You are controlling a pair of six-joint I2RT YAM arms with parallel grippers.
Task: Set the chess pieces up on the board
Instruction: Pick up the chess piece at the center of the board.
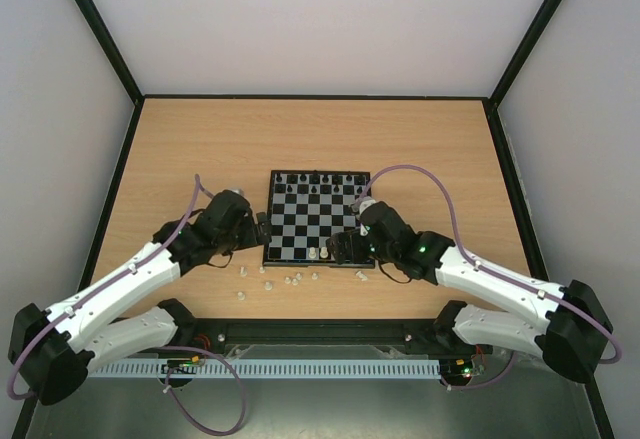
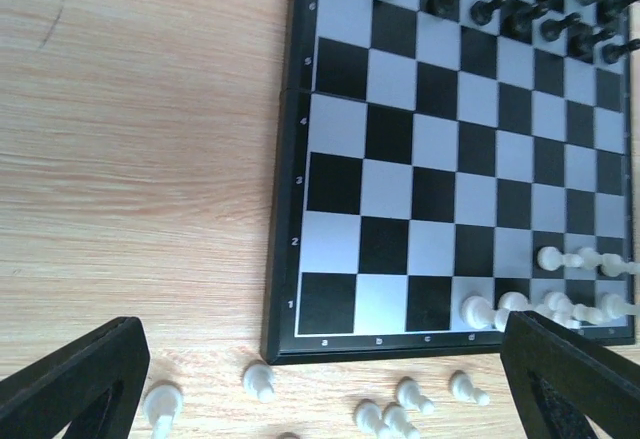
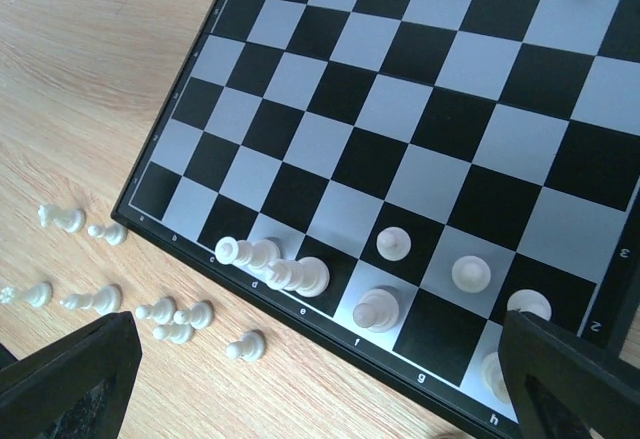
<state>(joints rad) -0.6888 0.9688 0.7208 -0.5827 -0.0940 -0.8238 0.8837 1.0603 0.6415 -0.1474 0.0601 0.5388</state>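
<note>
The board [image 1: 300, 221] lies at the table's middle. Black pieces [image 1: 318, 181] fill its far rows and show in the left wrist view [image 2: 520, 4]. Several white pieces [image 3: 305, 276] stand or lie on its near right squares. More white pieces [image 1: 290, 280] lie loose on the wood before the near edge, and they show in the left wrist view [image 2: 410, 394] and the right wrist view [image 3: 180, 316]. My left gripper [image 1: 262, 231] is open and empty at the board's left edge [image 2: 285, 209]. My right gripper [image 1: 340, 247] is open and empty over the near right corner.
The wooden tabletop [image 1: 200, 149] is ringed by a black frame and white walls. A black rail [image 1: 320, 334] runs along the near edge between the arm bases. Purple cables [image 1: 420, 174] loop from both arms.
</note>
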